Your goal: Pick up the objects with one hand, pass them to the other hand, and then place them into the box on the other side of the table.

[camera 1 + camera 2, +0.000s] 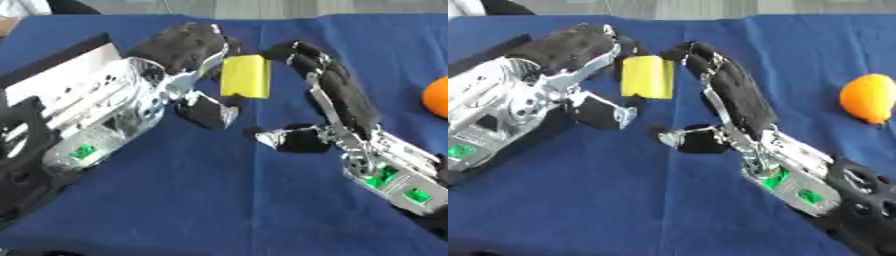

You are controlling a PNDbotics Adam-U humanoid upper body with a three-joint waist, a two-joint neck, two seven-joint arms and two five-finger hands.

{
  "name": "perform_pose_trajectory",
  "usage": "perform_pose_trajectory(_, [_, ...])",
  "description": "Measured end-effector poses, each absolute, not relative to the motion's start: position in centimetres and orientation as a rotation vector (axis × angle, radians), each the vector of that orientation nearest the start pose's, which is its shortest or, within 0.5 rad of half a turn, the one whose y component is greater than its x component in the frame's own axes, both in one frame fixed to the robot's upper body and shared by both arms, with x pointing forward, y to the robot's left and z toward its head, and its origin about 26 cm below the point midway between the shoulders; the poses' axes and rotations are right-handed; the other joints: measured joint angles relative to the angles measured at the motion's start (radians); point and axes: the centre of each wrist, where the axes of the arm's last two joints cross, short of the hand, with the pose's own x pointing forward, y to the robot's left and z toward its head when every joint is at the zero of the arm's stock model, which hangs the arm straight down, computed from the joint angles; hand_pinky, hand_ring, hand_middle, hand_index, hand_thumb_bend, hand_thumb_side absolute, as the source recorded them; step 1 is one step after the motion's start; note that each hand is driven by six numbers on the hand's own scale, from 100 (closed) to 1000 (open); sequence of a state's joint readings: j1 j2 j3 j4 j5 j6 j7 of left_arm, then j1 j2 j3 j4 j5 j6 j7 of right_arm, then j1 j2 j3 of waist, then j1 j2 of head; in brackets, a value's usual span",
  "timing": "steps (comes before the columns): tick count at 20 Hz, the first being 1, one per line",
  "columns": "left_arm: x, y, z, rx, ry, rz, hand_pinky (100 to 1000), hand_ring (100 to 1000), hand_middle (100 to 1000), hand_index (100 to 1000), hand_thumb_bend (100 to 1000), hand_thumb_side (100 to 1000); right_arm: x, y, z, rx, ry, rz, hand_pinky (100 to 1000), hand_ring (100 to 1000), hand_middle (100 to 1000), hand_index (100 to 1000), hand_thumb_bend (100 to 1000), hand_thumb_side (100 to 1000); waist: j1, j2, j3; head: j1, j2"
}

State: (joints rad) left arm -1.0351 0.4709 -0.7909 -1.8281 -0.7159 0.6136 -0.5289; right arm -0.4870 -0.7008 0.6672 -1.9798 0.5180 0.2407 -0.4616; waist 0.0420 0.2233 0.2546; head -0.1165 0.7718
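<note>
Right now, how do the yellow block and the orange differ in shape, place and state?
The yellow block is flat-sided and rectangular; the orange is rounded. The block sits mid-scene between the left hand and right hand; the orange sits far to the right, away from both. The block is held at the fingertips; the orange lies untouched on the blue cloth. Both are small, bright, single-coloured objects.

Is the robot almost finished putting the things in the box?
Not yet. The yellow block is up between both hands: the left robot hand curls round it and the right robot hand touches its other side, so the pass is happening. It must still reach a box. The orange still lies on the blue cloth.
</note>
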Motion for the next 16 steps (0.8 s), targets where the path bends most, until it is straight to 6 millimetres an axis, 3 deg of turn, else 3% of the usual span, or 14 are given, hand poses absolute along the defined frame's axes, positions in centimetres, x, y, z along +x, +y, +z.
perform_pose_trajectory(9, [30.3, 8.8, 27.9, 0.912, -1.631, -1.665, 799, 652, 439, 403, 100, 262, 27.9, -17.9, 16.6, -0.835, -2.279, 0.980, 744, 768, 746, 813, 715, 220, 0.000, 0.000, 0.000, -0.001, 0.000])
perform_pose_trajectory(16, [30.6, 12.7, 28.9, 0.968, -1.578, -1.535, 801, 634, 438, 403, 100, 255, 27.9, -18.0, 16.5, -0.838, -2.283, 0.970, 744, 767, 745, 812, 711, 222, 0.000, 0.000, 0.000, -0.003, 0.000])
